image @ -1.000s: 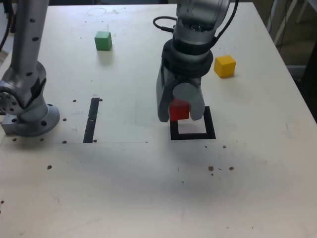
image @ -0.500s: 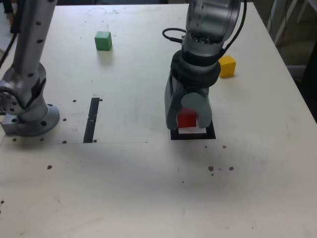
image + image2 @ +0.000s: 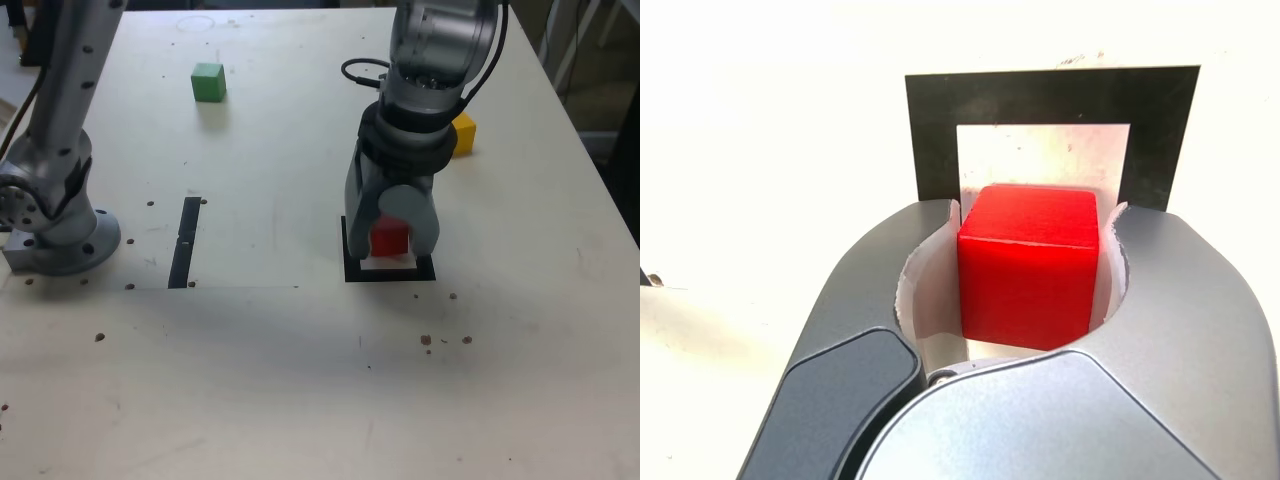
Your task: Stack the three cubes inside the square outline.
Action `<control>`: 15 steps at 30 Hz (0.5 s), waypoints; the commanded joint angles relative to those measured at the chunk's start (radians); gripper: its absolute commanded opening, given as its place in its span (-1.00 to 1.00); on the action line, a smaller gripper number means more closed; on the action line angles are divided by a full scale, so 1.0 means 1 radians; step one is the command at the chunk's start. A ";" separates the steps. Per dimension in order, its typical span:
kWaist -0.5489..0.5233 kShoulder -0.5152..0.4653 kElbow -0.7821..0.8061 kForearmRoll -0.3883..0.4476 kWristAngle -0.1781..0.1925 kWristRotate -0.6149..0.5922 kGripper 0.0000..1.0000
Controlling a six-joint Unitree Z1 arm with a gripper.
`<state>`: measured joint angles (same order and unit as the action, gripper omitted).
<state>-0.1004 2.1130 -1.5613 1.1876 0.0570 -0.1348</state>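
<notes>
Pale desk with a black strip

The desk (image 3: 250,380) is off-white, speckled with small dark spots; a narrow straight black strip (image 3: 185,241) lies flat toward the exterior view's left, beside a faint pencilled line.

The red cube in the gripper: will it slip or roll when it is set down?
Probably neither. The red cube has flat matte faces, so it should sit steady. It keeps sharp edges between the gripper pads, so it seems stiff.

The red cube (image 3: 390,238) is clamped in the gripper (image 3: 392,232) directly over the black square outline (image 3: 351,271). The green cube (image 3: 208,82) is seen far left, the yellow cube (image 3: 463,134) partly hidden behind the arm.
</notes>
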 commanded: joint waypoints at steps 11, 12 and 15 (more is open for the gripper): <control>0.013 0.009 0.004 0.009 -0.020 0.021 0.03; 0.013 0.009 0.005 0.009 -0.021 0.023 0.09; 0.013 0.008 0.008 0.008 -0.023 0.028 0.40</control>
<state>-0.0894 2.1176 -1.5551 1.1947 0.0355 -0.1097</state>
